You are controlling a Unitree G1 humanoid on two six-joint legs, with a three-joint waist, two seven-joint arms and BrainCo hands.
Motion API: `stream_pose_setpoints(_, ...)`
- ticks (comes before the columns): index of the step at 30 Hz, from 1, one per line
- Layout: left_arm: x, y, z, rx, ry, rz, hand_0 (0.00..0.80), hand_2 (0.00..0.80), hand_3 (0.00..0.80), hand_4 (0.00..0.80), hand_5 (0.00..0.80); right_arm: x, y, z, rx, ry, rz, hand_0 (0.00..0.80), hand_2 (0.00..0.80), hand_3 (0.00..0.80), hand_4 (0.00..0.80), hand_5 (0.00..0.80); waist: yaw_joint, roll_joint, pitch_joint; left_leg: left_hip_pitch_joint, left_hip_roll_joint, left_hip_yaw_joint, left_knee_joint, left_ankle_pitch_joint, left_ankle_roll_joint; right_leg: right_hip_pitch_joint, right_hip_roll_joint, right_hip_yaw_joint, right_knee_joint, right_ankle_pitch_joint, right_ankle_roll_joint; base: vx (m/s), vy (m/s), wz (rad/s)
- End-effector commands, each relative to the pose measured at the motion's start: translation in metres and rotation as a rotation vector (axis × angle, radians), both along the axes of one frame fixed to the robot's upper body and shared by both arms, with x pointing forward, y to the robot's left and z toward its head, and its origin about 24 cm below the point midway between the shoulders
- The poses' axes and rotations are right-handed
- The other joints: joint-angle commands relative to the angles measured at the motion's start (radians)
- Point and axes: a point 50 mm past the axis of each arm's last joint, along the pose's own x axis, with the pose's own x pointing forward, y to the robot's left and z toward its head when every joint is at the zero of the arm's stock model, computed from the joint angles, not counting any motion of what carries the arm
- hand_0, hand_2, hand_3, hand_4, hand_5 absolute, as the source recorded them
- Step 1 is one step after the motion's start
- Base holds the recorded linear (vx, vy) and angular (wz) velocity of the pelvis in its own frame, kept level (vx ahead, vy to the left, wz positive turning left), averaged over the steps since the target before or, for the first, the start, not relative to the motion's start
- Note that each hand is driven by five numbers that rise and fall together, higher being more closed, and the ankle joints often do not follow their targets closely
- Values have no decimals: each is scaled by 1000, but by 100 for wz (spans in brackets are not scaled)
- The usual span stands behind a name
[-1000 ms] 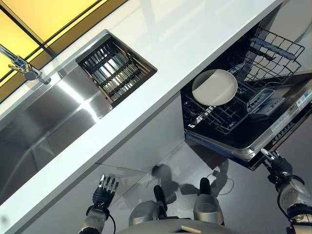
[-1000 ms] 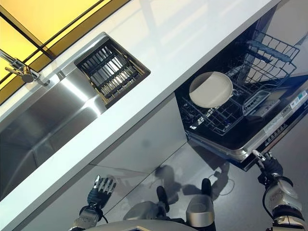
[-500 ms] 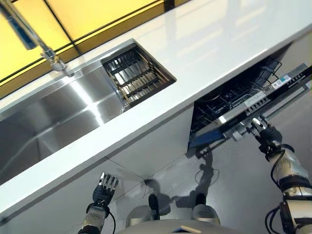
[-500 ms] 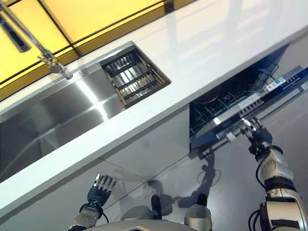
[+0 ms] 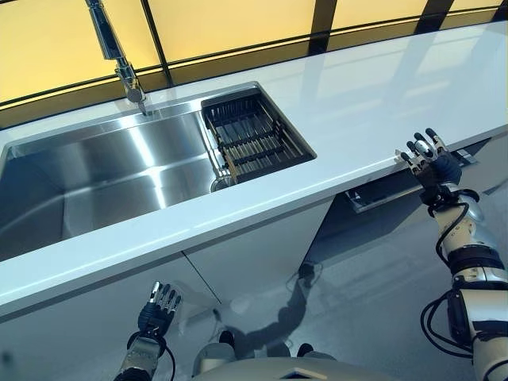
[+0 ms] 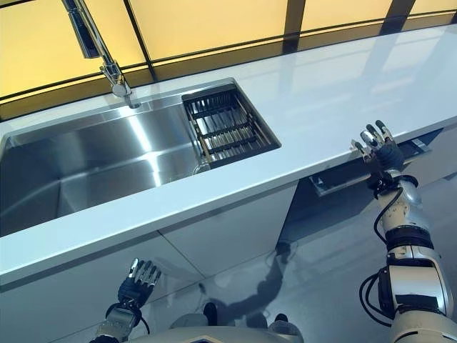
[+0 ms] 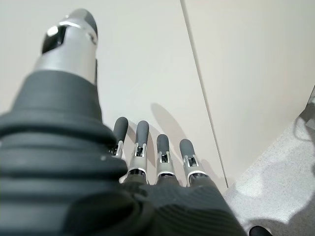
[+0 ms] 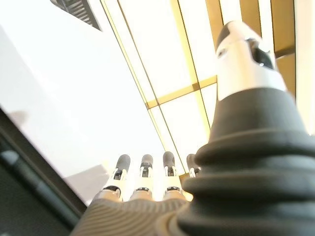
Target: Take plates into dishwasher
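Observation:
No plate shows in any view. The dishwasher door (image 5: 386,189) stands almost shut under the white countertop (image 5: 373,87), with only a dark slit at its top edge, and the racks are hidden behind it. My right hand (image 5: 429,159) is open, fingers straight, at the door's top edge by the counter's front edge; it also shows in the right wrist view (image 8: 142,182). My left hand (image 5: 156,304) hangs low, open and empty, in front of the white cabinet front (image 7: 147,64).
A steel sink (image 5: 95,175) with a faucet (image 5: 119,59) is set in the counter at the left. A dark slatted drain basket (image 5: 254,139) sits in the sink's right end. Yellow window panes run behind the counter.
The dishwasher door has swung up from open to almost shut, and my right hand rose with it. The plate and racks are now hidden. The camera has shifted too.

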Motion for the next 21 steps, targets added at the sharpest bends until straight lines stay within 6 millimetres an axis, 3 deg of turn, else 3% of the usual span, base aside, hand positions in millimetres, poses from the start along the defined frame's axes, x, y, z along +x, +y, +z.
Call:
stream_pose_setpoints(1,48,25,30,120,-150,-29,0,0,0,0,0,5,-3,17,-45,-82,-18,0,0,0,0,0,33,-25,-13,44,-51,66,4,-86,28,8,17,52,98,-85,-10,10,4,-5)
stream_pose_setpoints(4,47,27,29,116,-151,-14,0,0,0,0,0,-4,-9,-3,-151,34,-83,0,0,0,0,0,29,-31,-14,45,-50,68,4,-88,28,10,18,56,93,-81,-8,5,10,-3)
stream_pose_setpoints(9,44,23,26,109,-148,20,0,0,0,0,0,-32,-9,-57,-449,302,-182,0,0,0,0,0,21,-40,-13,44,-47,71,4,-87,33,10,19,67,88,-75,-5,4,13,0)
stream_pose_setpoints(12,43,18,25,106,-143,23,0,0,0,0,0,-56,-2,-89,-777,437,-262,0,0,0,0,0,23,-42,-12,41,-47,69,4,-85,36,9,16,70,85,-67,0,7,30,3)
stream_pose_setpoints(14,44,13,24,103,-142,17,0,0,0,0,0,-68,9,-106,-897,489,-277,0,0,0,0,0,25,-42,-11,38,-49,65,4,-84,40,6,16,72,85,-64,2,-2,16,1)
stream_pose_setpoints(21,39,1,16,93,-109,-30,0,0,0,0,0,-104,65,-172,-896,680,11,0,0,0,0,0,31,-47,-13,29,-57,48,4,-82,52,4,8,68,87,-47,10,4,14,0)
